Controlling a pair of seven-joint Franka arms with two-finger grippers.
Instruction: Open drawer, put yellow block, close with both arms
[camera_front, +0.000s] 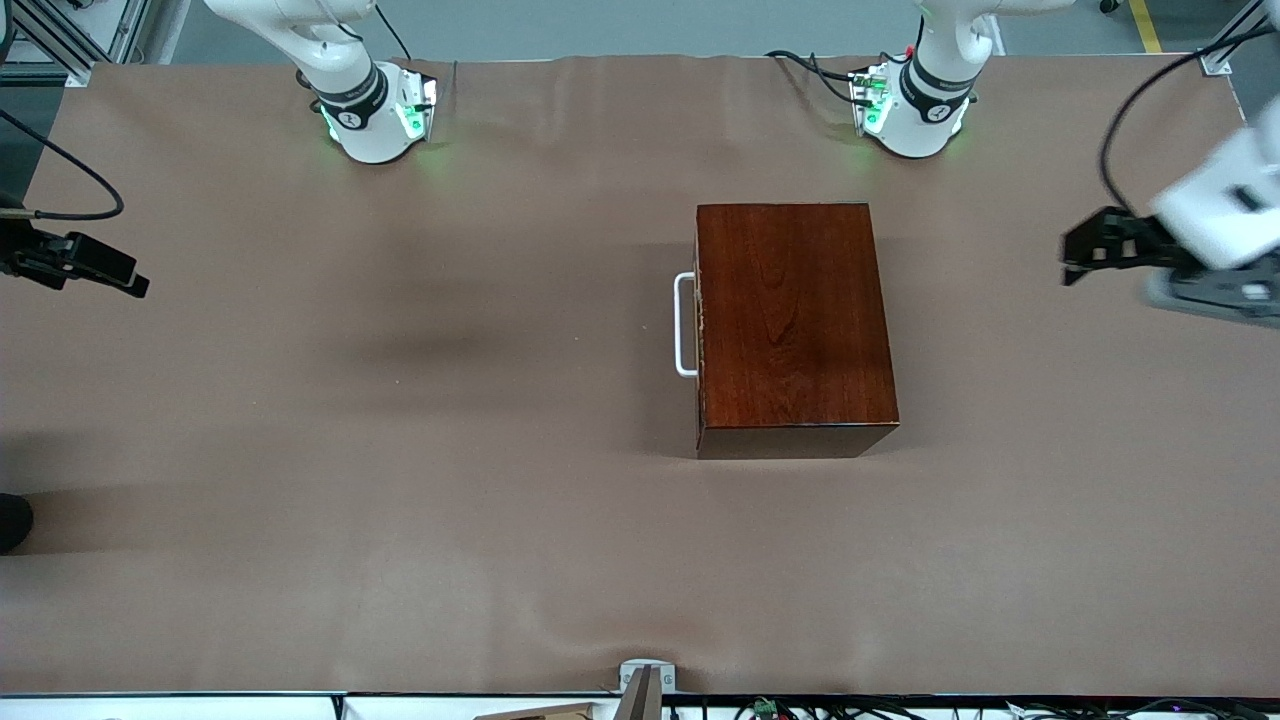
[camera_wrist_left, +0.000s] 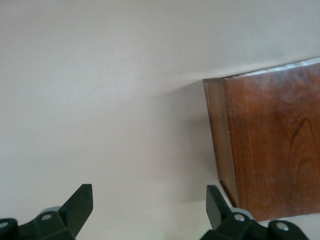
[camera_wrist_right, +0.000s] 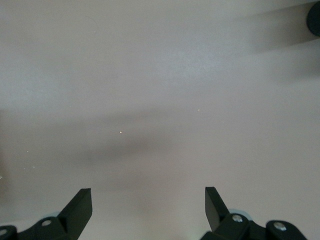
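The glossy reddish-brown wooden box (camera_front: 795, 320) stands at the middle of the table, nearer the left arm's end. Its drawer is shut, and the white U-shaped handle (camera_front: 684, 325) faces the right arm's end. The yellow block is out of view. My left gripper (camera_front: 1070, 260) hovers open and empty over the table at the left arm's end, apart from the box; a box corner (camera_wrist_left: 270, 150) shows past its fingers (camera_wrist_left: 150, 197). My right gripper (camera_front: 135, 282) hovers open and empty over bare table at the right arm's end (camera_wrist_right: 148, 197).
A brown cloth (camera_front: 400, 450) covers the whole table. The arm bases (camera_front: 375, 110) (camera_front: 915, 105) stand along the edge farthest from the front camera. A small metal bracket (camera_front: 645, 680) sits at the nearest edge. A dark round object (camera_front: 12, 520) pokes in at the right arm's end.
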